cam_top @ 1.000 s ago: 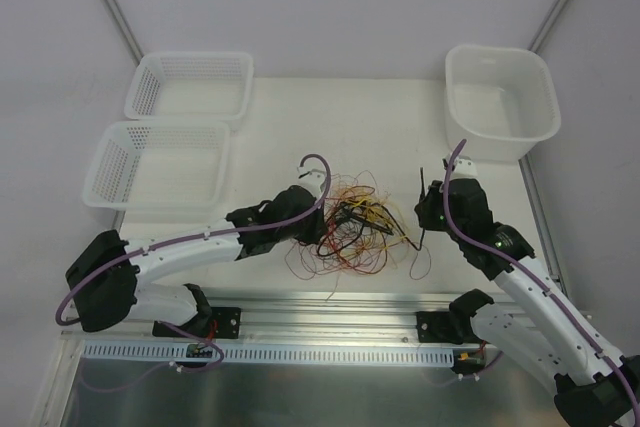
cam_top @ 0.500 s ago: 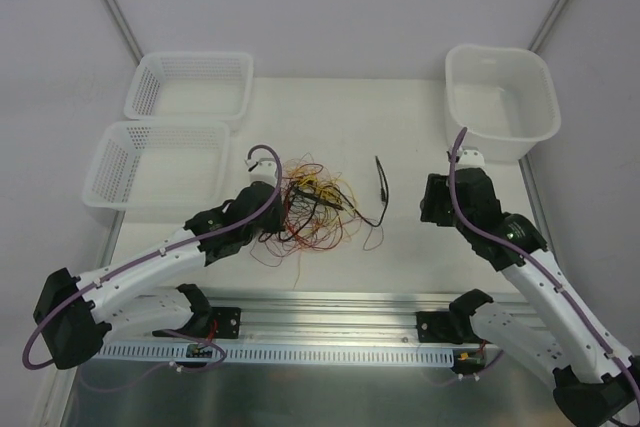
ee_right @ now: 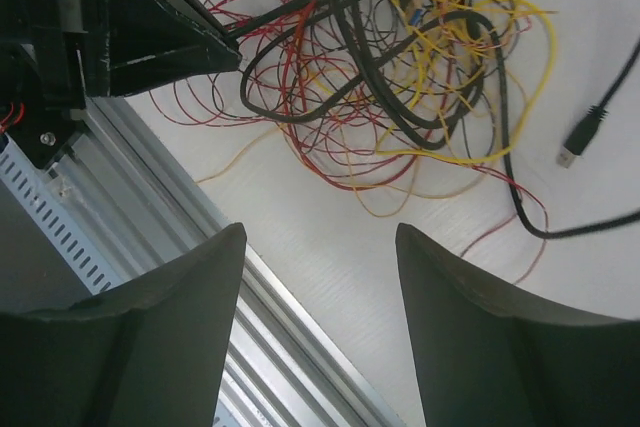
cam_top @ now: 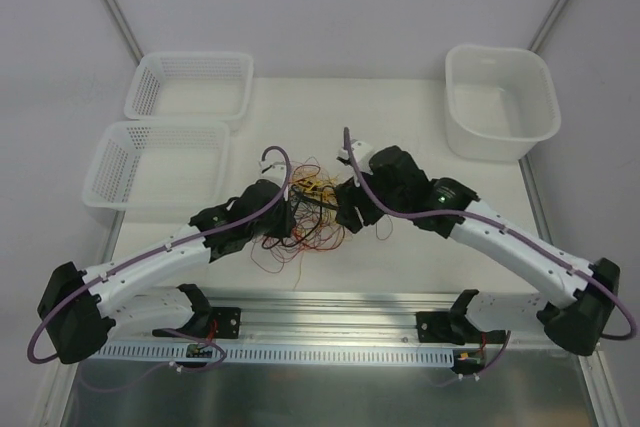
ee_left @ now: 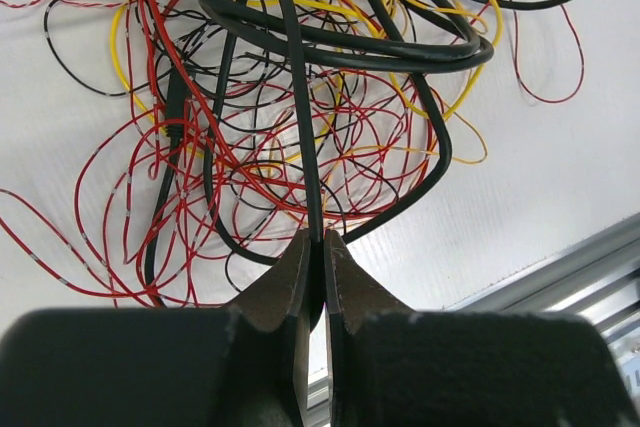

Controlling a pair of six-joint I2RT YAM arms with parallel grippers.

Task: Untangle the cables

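Note:
The cables [cam_top: 308, 215] lie as a tangle of thin red, yellow and thicker black wires in the middle of the white table [cam_top: 420, 147]. My left gripper [cam_top: 286, 217] sits at the tangle's left side. In the left wrist view the gripper [ee_left: 320, 245] is shut on a black cable [ee_left: 300, 97] that runs up into the tangle [ee_left: 280, 137]. My right gripper [cam_top: 350, 211] hovers at the tangle's right edge. Seen from the right wrist, the gripper [ee_right: 318, 235] is open with bare table between its fingers; the tangle [ee_right: 400, 57] lies just beyond them, and a black cable's plug [ee_right: 578, 143] rests at the right.
Two white mesh baskets [cam_top: 165, 162] [cam_top: 190, 82] stand at the left. A white tub [cam_top: 500, 97] stands at the back right. An aluminium rail [cam_top: 330, 302] runs along the table's near edge, close under my right fingers [ee_right: 180, 317].
My right gripper let go of a black cable, opened and swung left to the tangle. My left gripper, still shut, dragged the tangle to the left.

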